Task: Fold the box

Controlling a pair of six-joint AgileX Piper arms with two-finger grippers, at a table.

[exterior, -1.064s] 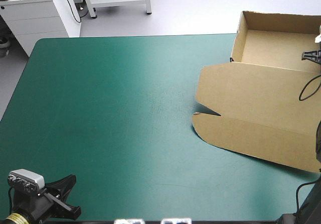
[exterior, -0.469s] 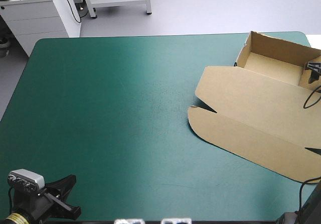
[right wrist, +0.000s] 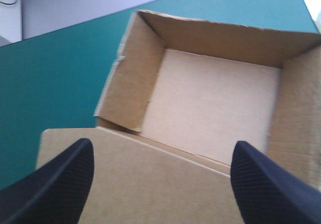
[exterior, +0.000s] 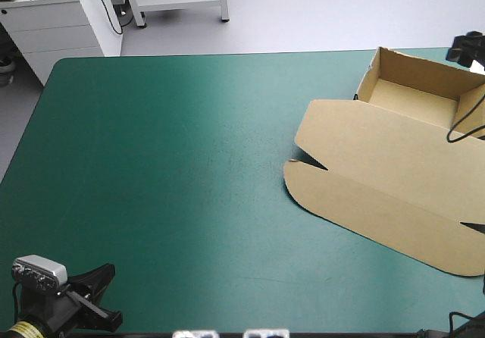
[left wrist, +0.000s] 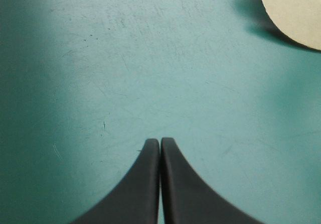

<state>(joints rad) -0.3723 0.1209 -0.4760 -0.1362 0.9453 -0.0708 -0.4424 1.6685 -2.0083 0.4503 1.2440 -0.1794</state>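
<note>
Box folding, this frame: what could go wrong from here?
1. The box sits at the table's far right corner; a push could slide it off.
2. The right pincer hangs open over the box, holding nothing, and the left pincer is shut far off, so nothing steadies it.

The teal-green table [exterior: 151, 201] is filling most of the high view, with light lying paler across its middle. Beyond its far edge a pale grey floor [exterior: 303, 20] is showing. A white cabinet [exterior: 64, 23] is standing off the far left corner, and a white frame's legs [exterior: 186, 1] are standing near it.
</note>
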